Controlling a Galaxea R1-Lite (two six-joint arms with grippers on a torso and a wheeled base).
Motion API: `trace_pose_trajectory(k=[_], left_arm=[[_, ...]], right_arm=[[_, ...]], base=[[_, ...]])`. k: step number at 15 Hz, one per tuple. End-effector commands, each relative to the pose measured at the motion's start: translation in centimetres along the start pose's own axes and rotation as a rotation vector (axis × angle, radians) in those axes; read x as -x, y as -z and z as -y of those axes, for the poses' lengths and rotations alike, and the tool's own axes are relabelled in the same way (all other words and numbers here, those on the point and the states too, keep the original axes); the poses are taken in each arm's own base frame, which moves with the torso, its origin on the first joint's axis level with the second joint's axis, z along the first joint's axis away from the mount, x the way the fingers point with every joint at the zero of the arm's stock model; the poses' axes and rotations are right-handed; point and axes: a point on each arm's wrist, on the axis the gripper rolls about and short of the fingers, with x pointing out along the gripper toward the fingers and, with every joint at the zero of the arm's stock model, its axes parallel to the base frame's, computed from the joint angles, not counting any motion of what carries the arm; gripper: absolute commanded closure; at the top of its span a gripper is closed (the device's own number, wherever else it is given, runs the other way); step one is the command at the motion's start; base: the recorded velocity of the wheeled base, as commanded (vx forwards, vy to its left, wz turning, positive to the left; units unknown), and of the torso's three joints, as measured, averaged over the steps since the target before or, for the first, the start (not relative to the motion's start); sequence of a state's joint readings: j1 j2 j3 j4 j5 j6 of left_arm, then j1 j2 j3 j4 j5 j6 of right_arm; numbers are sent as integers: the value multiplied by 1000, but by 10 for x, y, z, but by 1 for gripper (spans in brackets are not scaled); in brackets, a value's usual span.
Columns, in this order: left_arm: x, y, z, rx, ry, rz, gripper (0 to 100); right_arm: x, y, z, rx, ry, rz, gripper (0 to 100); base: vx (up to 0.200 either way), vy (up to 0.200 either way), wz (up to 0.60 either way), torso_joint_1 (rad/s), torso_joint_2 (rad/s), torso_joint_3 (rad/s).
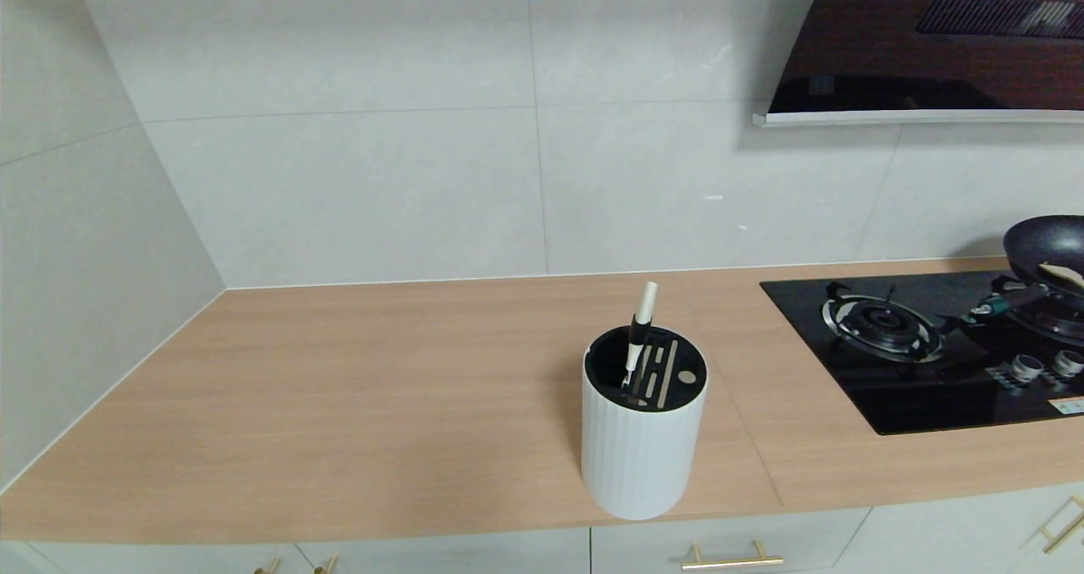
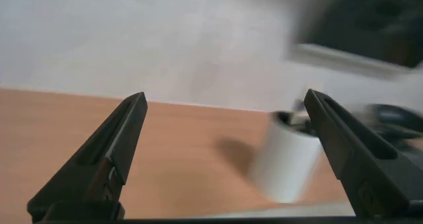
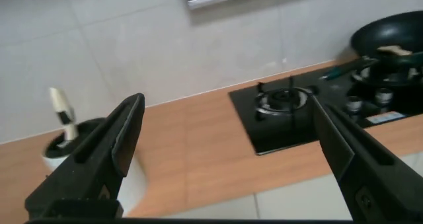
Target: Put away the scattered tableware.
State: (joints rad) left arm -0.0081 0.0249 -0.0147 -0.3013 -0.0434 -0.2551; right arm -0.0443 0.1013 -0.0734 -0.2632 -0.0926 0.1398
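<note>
Since the one piece of tableware in sight, a utensil with a cream handle and black neck (image 1: 641, 324), stands in the white ribbed cylindrical holder (image 1: 642, 438) near the front edge of the light wooden desk (image 1: 339, 405), the tidying looks done or nearly so. The left gripper (image 2: 225, 97) and right gripper (image 3: 225, 102) are both spread apart and carry nothing. Grey wall tiles (image 1: 381, 176) back the desk. To the right are a black glass gas hob (image 1: 915, 371), a black frying pan (image 1: 1046, 248) and a dark range hood (image 1: 931, 49).
</note>
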Motion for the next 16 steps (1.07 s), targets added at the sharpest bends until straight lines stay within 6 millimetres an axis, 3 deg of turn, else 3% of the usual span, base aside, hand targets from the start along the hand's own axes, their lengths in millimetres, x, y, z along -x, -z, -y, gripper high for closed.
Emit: trace_pose_trajectory(k=[1,2,4,6,9,16], left_arm=[[3,7,-2,-51,-29,-15,0],[3,14,-5,-199,-92,-86,0],[7,29,-11,-317,-182,-256,0],[7,32,-10,-294,-151,-277,0],[7,32,-10,-281,-153,-273,0],[7,32,-10,-240,-158,-270,0]], right_arm=[[1,18,3,52,10,-21,0],[1,17,2,64,7,-15,0],[1,18,2,91,3,-20,0],[1,19,3,136,4,-34,0],[5,43,6,198,9,-282,0],[5,42,6,193,-14,-268,0]], base=[[0,0,0,0,0,0],[0,0,0,0,0,0],[0,0,0,0,0,0],[0,0,0,0,0,0],[0,0,0,0,0,0],[0,0,0,0,0,0]])
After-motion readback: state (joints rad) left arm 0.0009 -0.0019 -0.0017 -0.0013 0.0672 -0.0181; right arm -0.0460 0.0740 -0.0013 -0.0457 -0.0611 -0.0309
